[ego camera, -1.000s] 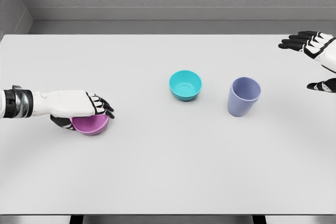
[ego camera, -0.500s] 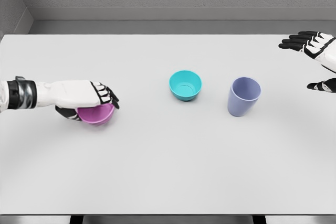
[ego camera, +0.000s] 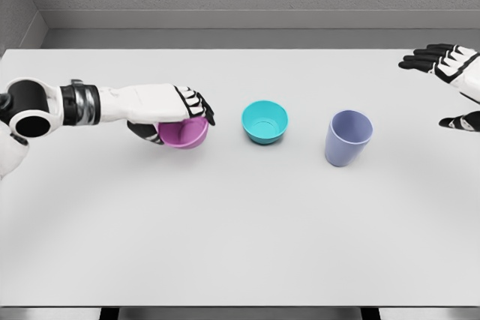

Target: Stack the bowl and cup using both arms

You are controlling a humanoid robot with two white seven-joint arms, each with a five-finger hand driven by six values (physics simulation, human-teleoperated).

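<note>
As laid: two bowls [ego camera: 264, 121], one cup [ego camera: 348, 137]

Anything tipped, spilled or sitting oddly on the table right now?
Nothing stands out. The teal bowl and lavender cup stand upright and apart on the table. The left hand grips the pink bowl left of the teal one. The right hand is open at the right edge.

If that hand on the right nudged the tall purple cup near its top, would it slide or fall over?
The cup would probably tip rather than slide: it stands taller than it is wide and narrows toward its base. It looks thin-walled and empty, so likely light and easily knocked. Once down, its round sides might let it roll in a curve on the smooth table.
</note>
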